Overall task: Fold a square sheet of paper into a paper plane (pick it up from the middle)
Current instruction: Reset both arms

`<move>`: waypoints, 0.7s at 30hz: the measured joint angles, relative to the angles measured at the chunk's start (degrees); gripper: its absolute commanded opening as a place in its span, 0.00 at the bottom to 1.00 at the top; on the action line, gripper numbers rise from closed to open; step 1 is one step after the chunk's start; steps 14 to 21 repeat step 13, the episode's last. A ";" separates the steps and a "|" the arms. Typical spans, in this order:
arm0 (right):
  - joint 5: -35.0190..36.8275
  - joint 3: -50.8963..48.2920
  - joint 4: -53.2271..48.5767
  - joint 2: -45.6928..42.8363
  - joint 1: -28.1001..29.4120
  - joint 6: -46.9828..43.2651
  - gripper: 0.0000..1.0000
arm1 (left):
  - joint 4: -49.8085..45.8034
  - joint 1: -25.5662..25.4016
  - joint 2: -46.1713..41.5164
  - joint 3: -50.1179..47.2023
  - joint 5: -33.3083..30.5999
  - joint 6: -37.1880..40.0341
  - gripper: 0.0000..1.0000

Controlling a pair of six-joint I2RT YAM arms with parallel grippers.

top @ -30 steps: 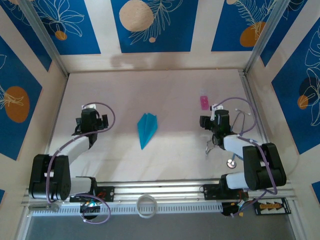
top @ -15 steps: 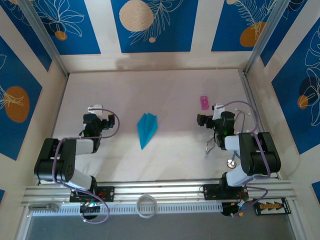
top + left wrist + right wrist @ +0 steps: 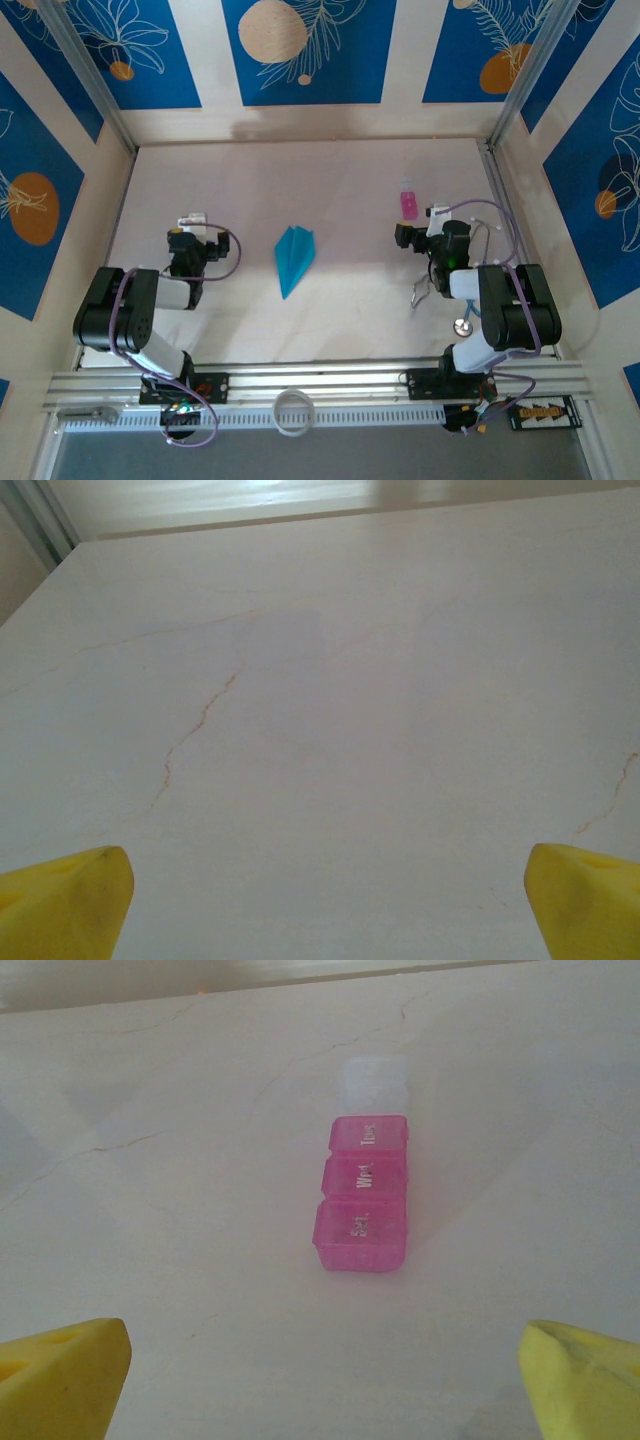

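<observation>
Plain cyan-blue for the paper plane (image 3: 294, 259). Pale off-white across the bench (image 3: 400, 730), veined with thin rust-brown hairlines. Translucent pink on the pill box (image 3: 362, 1198), white lettering, one clear end compartment. Bright yellow on the fingertips (image 3: 70, 905) of the left tool (image 3: 325, 905) and right tool (image 3: 325, 1380). Dark blue wall panels (image 3: 345, 60), white leaf outlines, orange and tan discs.

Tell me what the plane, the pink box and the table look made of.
Plane: thin cyan paper, matte, with sharp folded creases. Pink box: translucent plastic, slightly glossy, with moulded compartments and printed lids. Table: hard pale surface with fine reddish veins and a satin sheen; marble or marble-look laminate, cannot tell which.
</observation>
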 measured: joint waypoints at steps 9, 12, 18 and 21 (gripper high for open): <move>0.44 0.00 0.00 0.00 0.04 -0.02 0.99 | 0.31 0.00 0.00 0.00 -0.35 0.02 1.00; 0.44 0.00 0.00 0.00 0.04 0.00 0.99 | 0.31 0.00 0.00 0.00 -0.33 0.02 1.00; 0.44 0.00 0.00 0.00 0.07 -0.02 0.99 | 0.31 0.00 0.00 0.00 -0.33 0.00 1.00; 0.44 0.00 0.00 0.00 0.07 -0.02 0.99 | 0.31 0.00 0.00 0.00 -0.33 0.00 1.00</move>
